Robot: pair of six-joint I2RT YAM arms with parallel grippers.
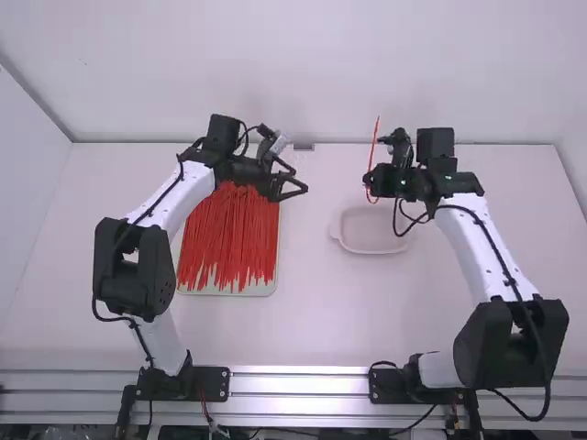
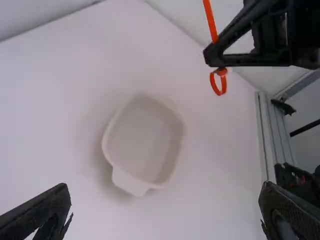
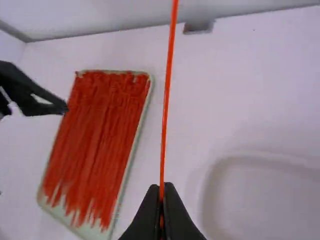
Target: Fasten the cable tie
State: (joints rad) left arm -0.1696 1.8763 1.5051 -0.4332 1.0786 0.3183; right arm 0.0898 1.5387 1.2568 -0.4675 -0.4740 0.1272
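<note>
Red plastic, loose: spare ties [image 1: 229,240] heaped lengthwise on a pale tray [image 1: 229,291] at table left. Above the tray's far end, left gripper [image 1: 293,191], fingers [image 2: 42,215] spread wide, holding nothing. Right of that, bare table, then a white bowl [image 1: 371,231], nothing visible inside. Near the bowl's far rim, up in the air, the cable tie [image 1: 375,151]: small closed loop [image 2: 218,83] hanging below, long tail standing upward. Pinching the strap just above the loop: right gripper [image 1: 370,181], fingertips pressed together on it. Looks fastened already, loop small; remaining step judged to be delivery into the bowl, or a further pull on the tail if a tighter loop wanted. For delivery: bring the loop over the bowl's middle and lower before letting go, the long tail likely to tip the tie over the rim otherwise. For tightening: bring left gripper across, take the tail well clear of the head, pull along the strap's line, not sideways; keep the right pinch firm to stop twist. Risk: thin strap slipping or springing on release.
</note>
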